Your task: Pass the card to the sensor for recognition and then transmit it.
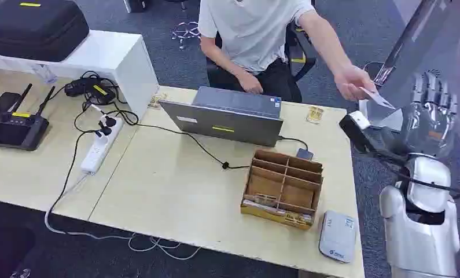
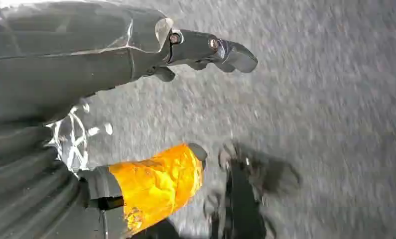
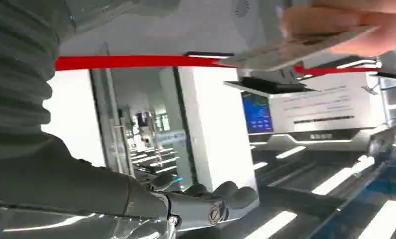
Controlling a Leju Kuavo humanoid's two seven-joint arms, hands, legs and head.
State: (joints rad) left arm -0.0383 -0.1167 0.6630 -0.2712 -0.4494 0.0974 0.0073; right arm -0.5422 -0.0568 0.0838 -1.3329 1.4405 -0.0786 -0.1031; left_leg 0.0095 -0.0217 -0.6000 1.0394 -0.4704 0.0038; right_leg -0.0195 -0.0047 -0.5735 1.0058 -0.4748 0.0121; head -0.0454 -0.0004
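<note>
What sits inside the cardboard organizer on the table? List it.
The cardboard organizer has several divided compartments, and most look empty. Small items lie along its front row, too small to identify. The dividers hide parts of the compartment floors.

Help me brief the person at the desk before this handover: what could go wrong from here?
The card is pinched only by the person's hand; the right hand is raised, fingers apart, holding nothing, so an early release could drop it beside the table. Human fingers could get caught when the robot grips.

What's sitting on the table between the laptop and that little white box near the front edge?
In the head view, a cardboard organizer sits between the laptop and white box.
</note>
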